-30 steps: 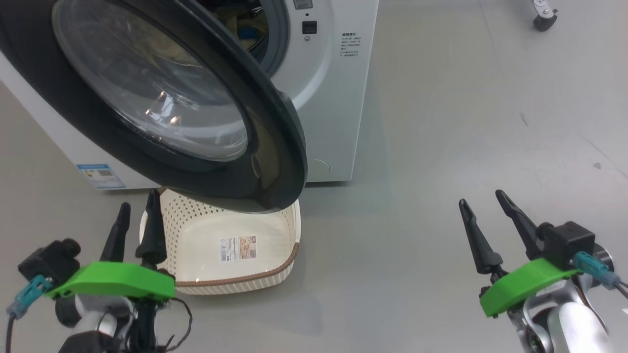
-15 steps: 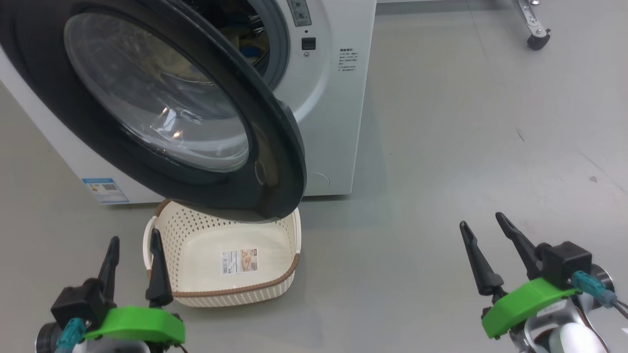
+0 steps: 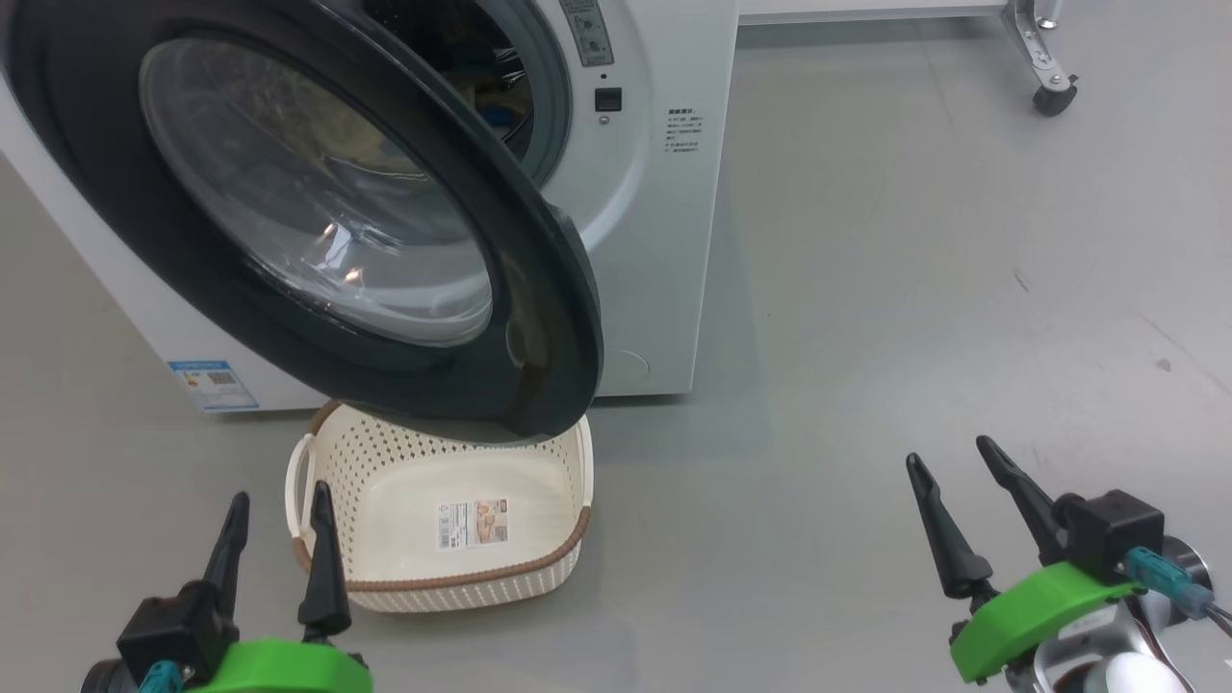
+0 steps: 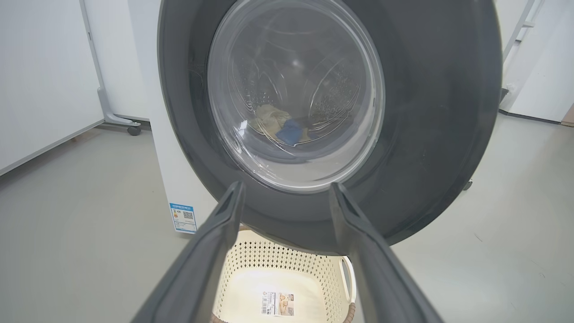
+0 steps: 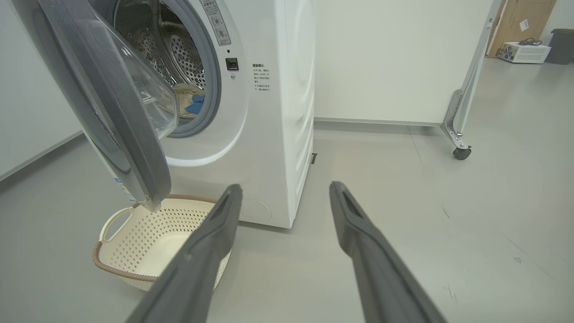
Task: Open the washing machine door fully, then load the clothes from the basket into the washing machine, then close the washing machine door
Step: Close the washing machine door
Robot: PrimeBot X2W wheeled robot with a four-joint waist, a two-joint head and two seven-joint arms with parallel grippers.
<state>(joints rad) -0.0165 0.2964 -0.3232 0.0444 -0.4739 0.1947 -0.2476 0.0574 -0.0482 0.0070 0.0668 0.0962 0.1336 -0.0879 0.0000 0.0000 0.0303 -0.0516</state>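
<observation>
Left claw (image 3: 279,491) sits at the lower left of my head view. Its two fingers are spread wide with nothing between them. It hangs near the front left corner of the basket (image 3: 462,579) and touches nothing. Through its wrist camera the fingers point at the washing machine door (image 3: 318,212).

Right claw (image 3: 947,449) is at the lower right, also spread and empty. It hangs above bare floor (image 3: 866,289), well apart from the washing machine (image 3: 654,241).

The door stands partly open, swung out from the machine's front on its left side. Its free edge is on the right, and its lower rim overhangs the back of the basket.

The clothes (image 4: 280,125) lie inside the drum. I see a cream bundle with a blue patch through the door glass, and again past the door's edge in the right wrist view.

The basket sits on the floor directly in front of the machine, under the door. Its bottom is in plain sight with the sticker label (image 3: 474,523) on it.

A blue label sticker (image 3: 214,383) is on the machine's lower front corner. A caster leg (image 3: 1049,96) stands at the far right.
</observation>
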